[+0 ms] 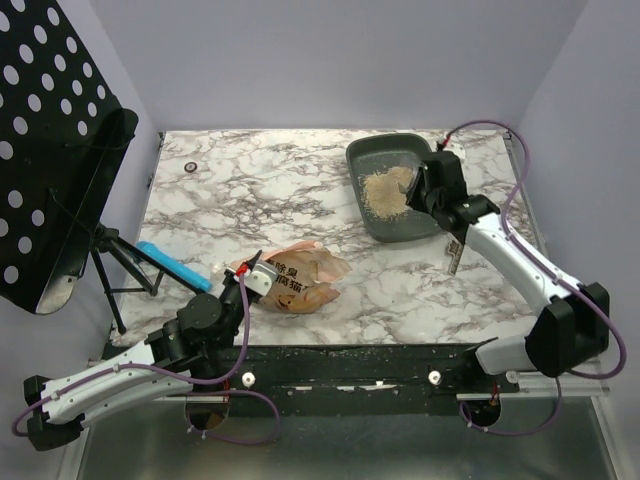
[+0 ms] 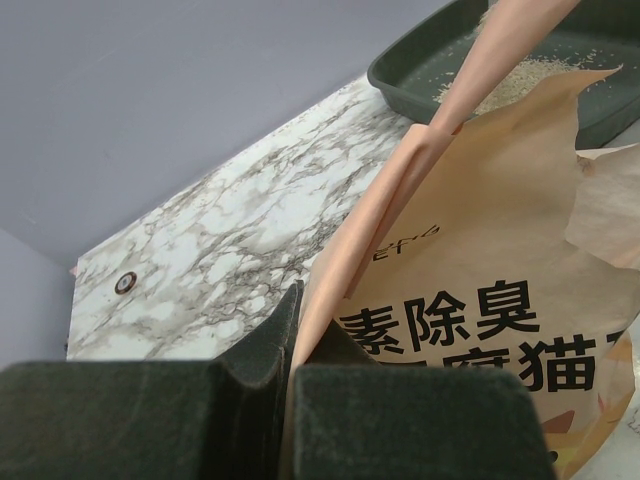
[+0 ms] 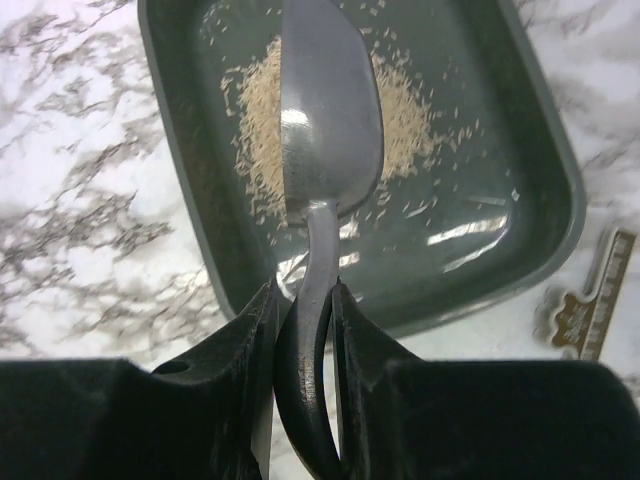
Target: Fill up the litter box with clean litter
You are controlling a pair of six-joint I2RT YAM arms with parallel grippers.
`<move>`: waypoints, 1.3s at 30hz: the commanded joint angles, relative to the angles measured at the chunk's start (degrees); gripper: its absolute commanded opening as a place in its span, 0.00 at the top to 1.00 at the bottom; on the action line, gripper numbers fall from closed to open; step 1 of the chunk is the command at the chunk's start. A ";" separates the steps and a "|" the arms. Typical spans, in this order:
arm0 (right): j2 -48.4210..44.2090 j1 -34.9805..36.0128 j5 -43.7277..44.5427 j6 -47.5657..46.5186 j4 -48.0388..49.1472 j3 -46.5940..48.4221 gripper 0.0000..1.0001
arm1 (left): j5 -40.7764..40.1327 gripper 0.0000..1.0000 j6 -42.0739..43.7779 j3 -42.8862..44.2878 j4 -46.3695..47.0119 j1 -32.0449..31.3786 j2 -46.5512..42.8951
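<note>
At lower centre, an edge of the bag is pinched by the left gripper. At upper right, the scoop is clamped by the right gripper, its long axis laid over the clean litter inside the litter box.

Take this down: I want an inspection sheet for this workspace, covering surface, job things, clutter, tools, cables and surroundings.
Surface: marble-pattern table, damage nothing seen.
Job's things: litter box at the far right; a small heap of clean litter inside, much of its floor bare.
Clutter: blue bar at the table's left edge; small ring far left.
Grippers: left tool shut on the litter bag at its edge; right tool shut on the scoop by its handle, bowl over the litter.
Cables: purple cables loop along both arms.
Surroundings: black perforated panel on a stand at left; plain pale walls.
</note>
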 commanded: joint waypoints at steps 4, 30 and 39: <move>14.05 -0.44 9.93 -13.90 -10.18 15.99 1.00 | -2.07 1.00 -0.01 2.72 5.86 0.55 -0.76; 10.57 7.30 17.44 -31.32 -21.16 26.47 1.00 | -0.14 1.00 -3.52 7.81 7.96 7.14 3.89; -5.96 7.56 -21.82 -27.10 -21.18 13.22 1.00 | -6.98 1.00 -0.11 15.72 14.10 7.23 13.20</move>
